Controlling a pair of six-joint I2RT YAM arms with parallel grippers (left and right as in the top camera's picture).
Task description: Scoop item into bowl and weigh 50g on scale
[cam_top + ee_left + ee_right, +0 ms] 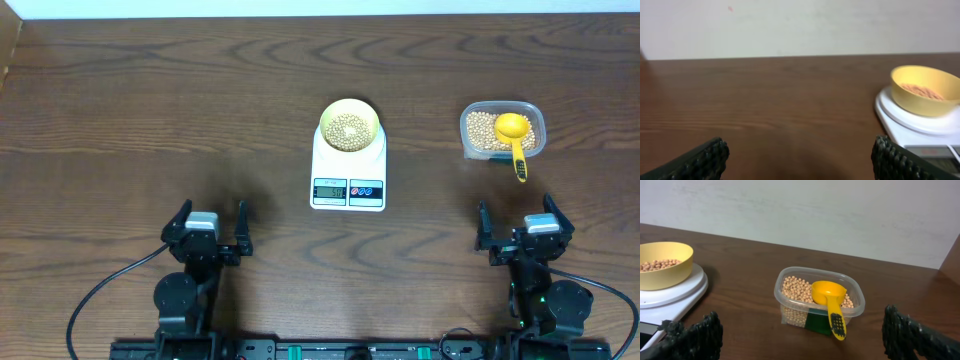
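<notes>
The pale yellow bowl (348, 127) stands on the white scale (348, 180) at the table's middle, with tan beans (348, 128) in it. More beans (482, 130) fill a clear plastic container (535, 112) to the right, where a yellow scoop (514, 135) rests with its handle over the near rim. My left gripper (211, 228) is open near the front left, well short of the scale (910, 125) and bowl (922, 90). My right gripper (522, 224) is open below the container (818, 300), empty, facing the scoop (830, 297). The bowl (662, 265) and scale (675, 292) show at its left.
Dark wooden table (150, 110) with a pale wall behind it. Black cables (95, 295) curve from both grippers toward the front edge. The scale's display (330, 191) and two buttons (366, 191) face the front.
</notes>
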